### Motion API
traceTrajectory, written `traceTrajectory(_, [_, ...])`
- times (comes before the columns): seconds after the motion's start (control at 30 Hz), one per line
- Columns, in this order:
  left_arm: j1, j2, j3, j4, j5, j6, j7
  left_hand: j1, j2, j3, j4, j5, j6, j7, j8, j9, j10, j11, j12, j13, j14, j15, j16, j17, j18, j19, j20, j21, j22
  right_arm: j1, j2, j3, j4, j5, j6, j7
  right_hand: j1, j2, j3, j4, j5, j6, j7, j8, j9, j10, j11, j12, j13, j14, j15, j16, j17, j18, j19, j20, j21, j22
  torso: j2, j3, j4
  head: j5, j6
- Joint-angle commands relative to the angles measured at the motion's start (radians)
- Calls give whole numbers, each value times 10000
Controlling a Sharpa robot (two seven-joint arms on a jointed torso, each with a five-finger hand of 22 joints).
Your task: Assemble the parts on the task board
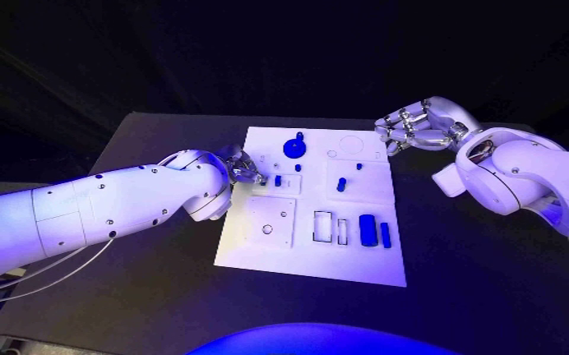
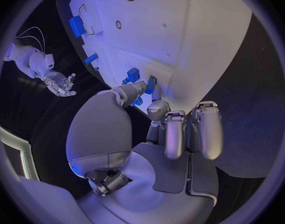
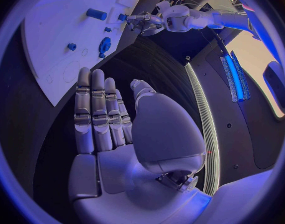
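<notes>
The white task board (image 1: 314, 252) lies in the middle of the black table. My left hand (image 1: 243, 166) is at the board's left edge; its thumb and a fingertip pinch a small blue part (image 1: 278, 180), seen close up as the blue part (image 2: 133, 75) over the board (image 2: 179, 30). My right hand (image 1: 415, 129) hovers off the board's far right corner, fingers (image 3: 95, 109) bent and close together, holding nothing. On the board lie a round blue part (image 1: 292, 148), a small blue peg (image 1: 341, 183), a blue cylinder (image 1: 367, 227) and a slim blue bar (image 1: 386, 236).
The board has a square plate (image 1: 271, 221) with a hole, rectangular slots (image 1: 322, 225) and a faint ring outline (image 1: 351, 145) at its far right. Black table (image 1: 154, 141) surrounds the board. The right wrist view shows the cylinder (image 3: 96, 14) and round part (image 3: 105, 45).
</notes>
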Motion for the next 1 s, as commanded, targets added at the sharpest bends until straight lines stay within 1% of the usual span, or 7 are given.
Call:
traceTrajectory(0.03, [-32,-3,-27,8,-63,302,-122,-170,-10,-95,37,5,163,-77,31,1947,57,-4,69,46,956,-84,35,2357,-108,273,-66,31,841,1,-5,4,9,-4,7,28,-123,8,-25,-2,69,-44,11,-41,15,-11,38,31,14,4,34,-13,-9,67,57,28,-39,-17,-5,0,3,-2,-17])
traceTrajectory(0.23, [-31,-15,-27,24,-65,282,-117,-221,-2,-158,78,6,186,-84,36,1950,106,-10,120,146,957,-90,35,2358,-107,271,-70,27,837,1,-11,4,12,-4,5,28,-123,8,-25,-2,69,-44,11,-41,15,-11,38,31,14,4,34,-13,-9,67,57,28,-39,-17,-3,1,4,-4,-1])
traceTrajectory(0.33, [-31,-16,-27,28,-65,256,-114,-252,11,-200,108,9,212,-95,48,1955,152,-18,166,235,957,-96,37,2360,-109,277,-75,33,847,1,-13,4,14,-4,5,28,-123,8,-25,-2,69,-44,11,-41,15,-11,38,31,14,4,34,-13,-9,67,57,28,-39,-17,-6,-1,1,-7,-19])
traceTrajectory(0.4, [-31,-13,-26,30,-65,229,-112,-268,23,-216,125,11,227,-102,54,1958,180,-24,192,287,958,-99,37,2360,-111,281,-78,38,855,1,-14,4,15,-4,4,28,-123,8,-25,-2,69,-44,11,-41,15,-11,38,31,14,4,34,-13,-9,67,57,28,-39,-17,1,0,8,-4,3])
traceTrajectory(0.67, [-32,-3,-26,34,-65,172,-107,-318,56,-250,183,17,253,-113,65,1962,215,-35,228,351,959,-109,39,2363,-113,287,-85,44,864,1,-15,4,19,-4,3,28,-123,8,-25,-2,69,-44,11,-41,15,-11,38,31,14,4,34,-13,-9,67,57,28,-39,-17,-1,1,-3,4,16])
traceTrajectory(0.8, [-32,3,-25,14,-65,152,-106,-393,76,-293,260,20,267,-119,68,1964,224,-43,242,375,959,-116,40,2364,-114,290,-93,45,867,1,-17,4,17,-4,4,27,-123,8,-25,-2,69,-44,11,-41,15,-11,38,31,14,4,34,-13,-9,67,57,28,-39,-17,-6,-5,5,-5,5])
traceTrajectory(1.0, [-32,32,-24,-16,-44,121,-103,-492,93,-337,355,22,275,-121,67,1964,224,-46,248,387,959,-120,39,2362,-114,292,-99,44,867,1,-5,4,4,-4,5,31,-123,8,-25,-2,69,-44,11,-41,15,-11,38,31,14,4,34,-13,-9,67,57,28,-39,-17,-2,-1,6,0,22])
